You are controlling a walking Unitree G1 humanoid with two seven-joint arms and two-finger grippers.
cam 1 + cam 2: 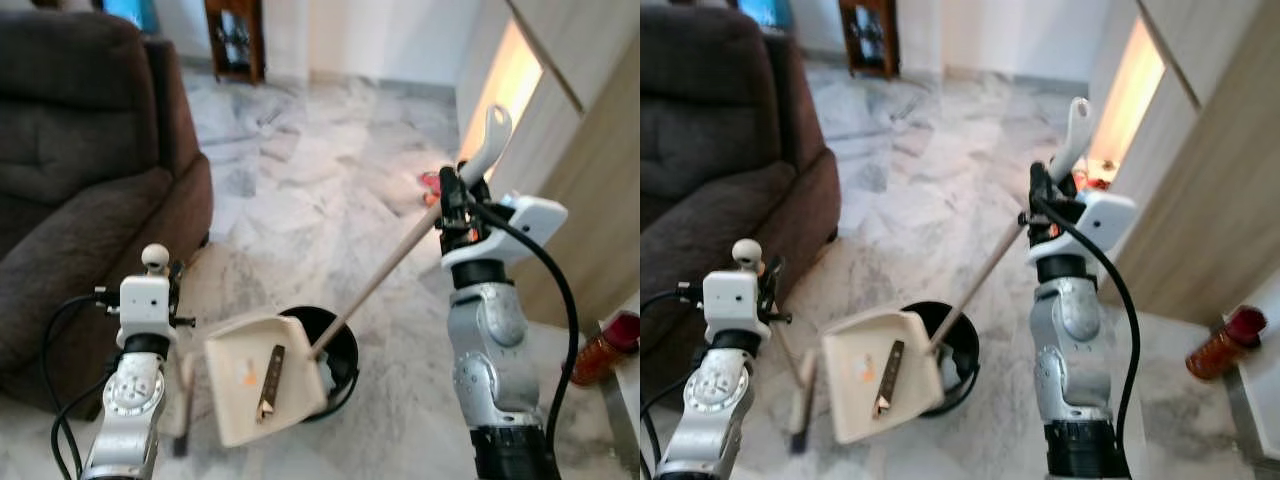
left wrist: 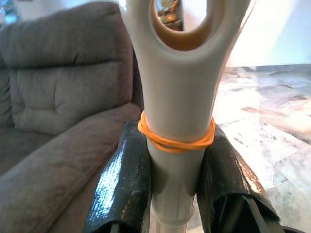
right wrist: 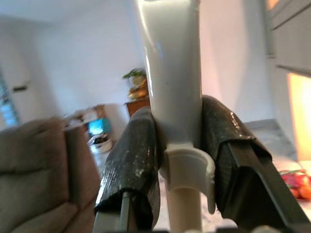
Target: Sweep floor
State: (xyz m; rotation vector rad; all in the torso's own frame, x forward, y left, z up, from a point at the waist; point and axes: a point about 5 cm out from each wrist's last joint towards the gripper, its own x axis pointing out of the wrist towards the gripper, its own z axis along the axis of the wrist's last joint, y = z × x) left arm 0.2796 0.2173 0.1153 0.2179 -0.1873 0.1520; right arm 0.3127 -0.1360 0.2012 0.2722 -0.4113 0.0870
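My dustpan (image 1: 262,375) hangs tilted over the marble floor (image 1: 300,190), its lip resting on the rim of a small black bin (image 1: 338,352). On the pan's cream tray lie a dark flat strip (image 1: 270,380) and a small orange speck; what is inside the bin I cannot make out. My left jaws (image 2: 178,184) are clamped on the broom's pale upright handle (image 2: 179,116), just below an orange rubber band (image 2: 176,140) wound around it. My right jaws (image 3: 177,160) are clamped on the white grip of the dustpan (image 1: 488,140); its wooden stick (image 1: 385,275) slants down to the bin's rim, where it joins the pan. A brown sofa (image 1: 80,190) stands on my left, pale cabinets (image 1: 590,170) on my right. A reddish bottle (image 1: 605,350) near the cabinets is blurred.
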